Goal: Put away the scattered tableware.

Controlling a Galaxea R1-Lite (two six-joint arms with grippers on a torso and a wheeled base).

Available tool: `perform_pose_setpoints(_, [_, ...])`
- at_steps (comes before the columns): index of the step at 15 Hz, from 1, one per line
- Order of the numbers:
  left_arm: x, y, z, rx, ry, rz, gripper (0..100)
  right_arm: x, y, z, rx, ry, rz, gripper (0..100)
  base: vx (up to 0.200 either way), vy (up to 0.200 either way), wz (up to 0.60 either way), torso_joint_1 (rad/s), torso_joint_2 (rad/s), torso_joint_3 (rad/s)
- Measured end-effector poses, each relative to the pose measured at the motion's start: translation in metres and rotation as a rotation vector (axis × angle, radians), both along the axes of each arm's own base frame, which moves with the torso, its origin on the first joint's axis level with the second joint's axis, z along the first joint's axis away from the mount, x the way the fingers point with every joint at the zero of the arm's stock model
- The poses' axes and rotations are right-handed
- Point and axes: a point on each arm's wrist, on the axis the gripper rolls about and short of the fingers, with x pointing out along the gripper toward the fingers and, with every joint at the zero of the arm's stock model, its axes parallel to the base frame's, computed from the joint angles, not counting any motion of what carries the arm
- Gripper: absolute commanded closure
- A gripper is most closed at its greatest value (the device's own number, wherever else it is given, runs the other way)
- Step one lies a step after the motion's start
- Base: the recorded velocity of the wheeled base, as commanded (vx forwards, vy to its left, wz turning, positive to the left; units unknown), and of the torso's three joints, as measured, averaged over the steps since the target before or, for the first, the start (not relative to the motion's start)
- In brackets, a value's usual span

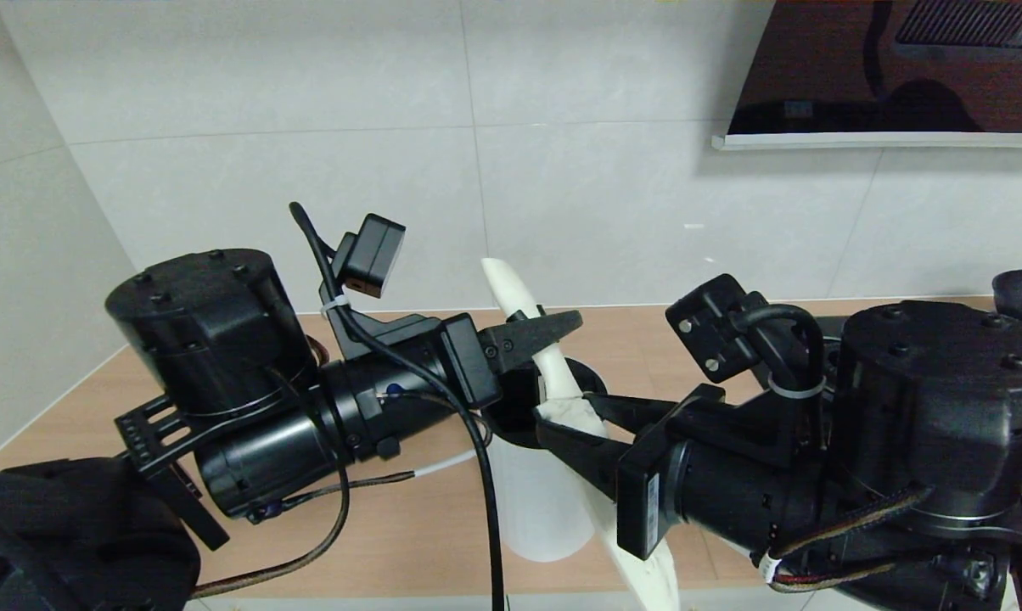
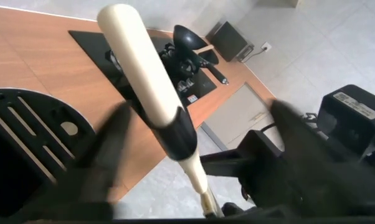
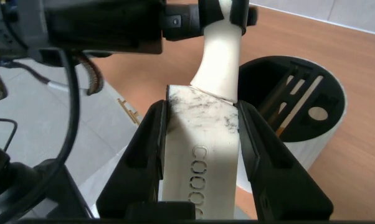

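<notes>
The right end effector (image 1: 572,416) is clamped on the knife (image 1: 553,373). Its two black fingers (image 3: 151,155) press in from both sides on the white, smudged blade, just below where it narrows into the cream handle. The rest of the blade runs back past those fingers and slants down toward the near edge of the worktop (image 1: 392,526). From the grip the handle slants up and away, and its rounded end stands above both end effectors.

The left end effector (image 1: 545,339) sits higher on the knife, at the handle, about level with a black band that rings it. Its fingers (image 2: 109,155) are spread to either side of the handle. In the left wrist view they look blurred, and a gap shows between the handle and one of them, so it is open around the handle and not pinching it. The two end effectors face each other with tips near, the left just above the right.

Beneath the left end effector, just behind the right one's tips, stands the holder (image 1: 536,518), a white cylinder with a black slotted top, upright on the worktop. The knife is over it, in no slot. Well beyond the left end effector a black hob (image 2: 91,42) is set into the worktop, with dark cookware (image 2: 187,38) on it.
</notes>
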Motion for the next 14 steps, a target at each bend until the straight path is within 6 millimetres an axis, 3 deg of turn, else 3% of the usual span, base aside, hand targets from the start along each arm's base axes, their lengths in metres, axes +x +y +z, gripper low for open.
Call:
perform_pose_setpoints(11, [0.0001,-0.0001,-0.0021,0.005,0.005,-0.002,100,-0.0015,-0.0002,0.0007,0.001,-0.001,0.004,100,0.000,0.000,0.00,0.000,0.00,0.000])
perform_pose_setpoints(12, [-0.0002,0.0001,-0.0021,0.006,0.005,-0.002,100,-0.0015,-0.0003,0.0007,0.002,-0.002,0.003,0,0.000,0.000,0.00,0.000,0.00,0.000])
perform_pose_setpoints(14, [-0.0007,0.0005,-0.0018,0.007,0.004,-0.001,100,-0.0018,-0.0007,0.0018,0.006,-0.005,0.003,0,0.000,0.000,0.00,0.000,0.00,0.000])
